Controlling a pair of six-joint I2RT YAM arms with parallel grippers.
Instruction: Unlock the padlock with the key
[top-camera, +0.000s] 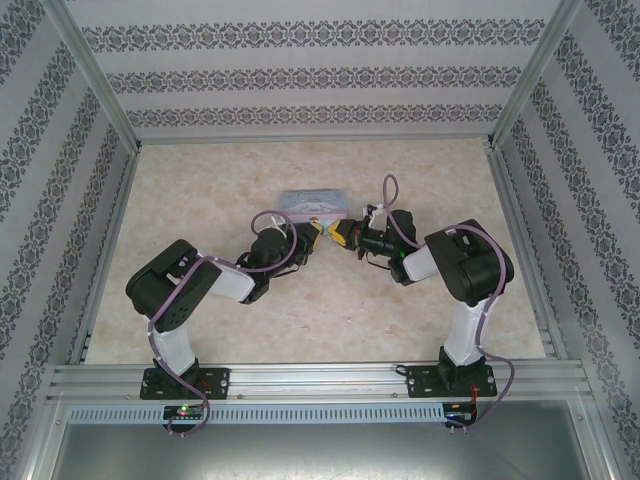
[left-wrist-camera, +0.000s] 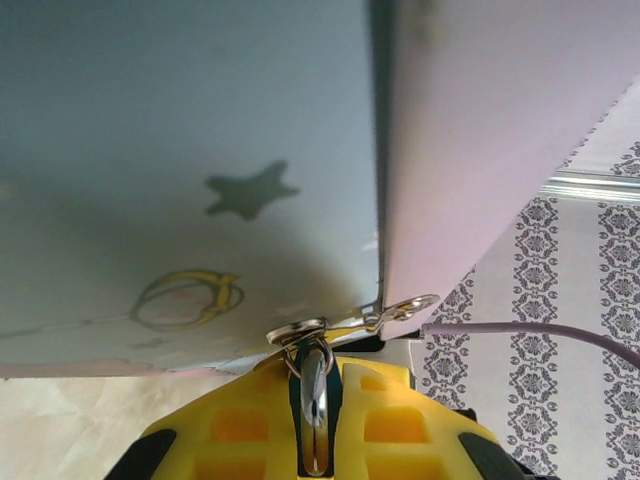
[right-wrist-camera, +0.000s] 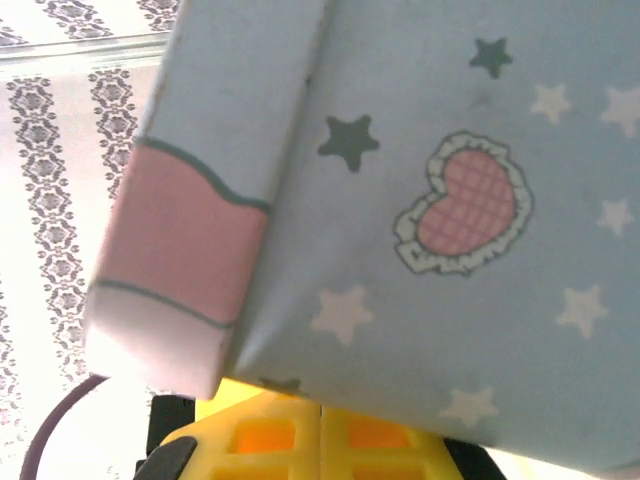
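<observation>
**Top external: both arms nose to nose over the bench (top-camera: 200, 190)**

I've got the left end effector (top-camera: 312, 237) and the right end effector (top-camera: 345, 237) tip to tip at the middle, just in front of the pale blue tin box (top-camera: 315, 203). On left wrist, the yellow fingers (left-wrist-camera: 380, 430) are clenched on a thin silvery strip (left-wrist-camera: 315, 415). It stands upright in the slot between them, its top touching a small ring (left-wrist-camera: 297, 330) beside a wire clasp (left-wrist-camera: 405, 308) at the tin's corner. Key or padlock shackle? I cannot tell. On right wrist, the yellow fingers (right-wrist-camera: 270, 440) sit pressed together under the tin's star-and-heart face. Anything pinched there is hidden.
</observation>
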